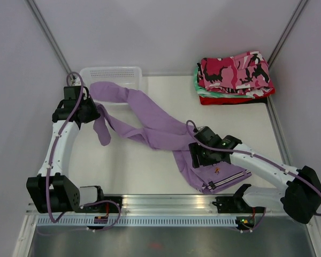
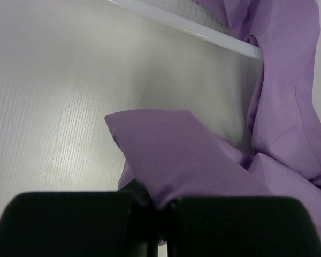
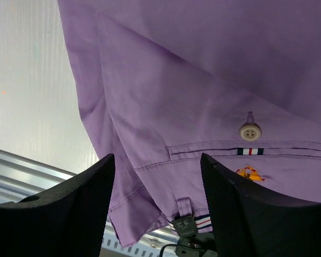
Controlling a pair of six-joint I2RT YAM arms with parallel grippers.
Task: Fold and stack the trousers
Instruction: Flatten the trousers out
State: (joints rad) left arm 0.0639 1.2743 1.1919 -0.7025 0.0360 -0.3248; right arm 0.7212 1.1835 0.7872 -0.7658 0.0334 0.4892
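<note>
Nearest me, the waistband (image 1: 227, 179) of the lilac trousers (image 1: 155, 128) lies on the table (image 1: 128, 166) just beyond the near rail, right of centre. My right claw (image 3: 156, 176) hangs over the seat with its fingers apart and nothing between them; the pocket button (image 3: 250, 131) shows just right of the gap. I judge this step to be the first fold of this pair, and the cloth isn't flat enough for it. The legs run twisted and crossed toward the far left.

My left claw (image 2: 155, 214) is clamped on one leg end, at the far left. The other leg is draped over the rim of the white basket (image 1: 112, 72). To do this well I'd pinch the waistband at its edge, not mid-seat, then draw the two claws apart so the legs untwist and lie side by side before folding. That draped leg may snag on the basket, I think, so I'd lift it clear.

At the far right, the camouflage trousers (image 1: 235, 72) sit folded on top of a pile.
</note>
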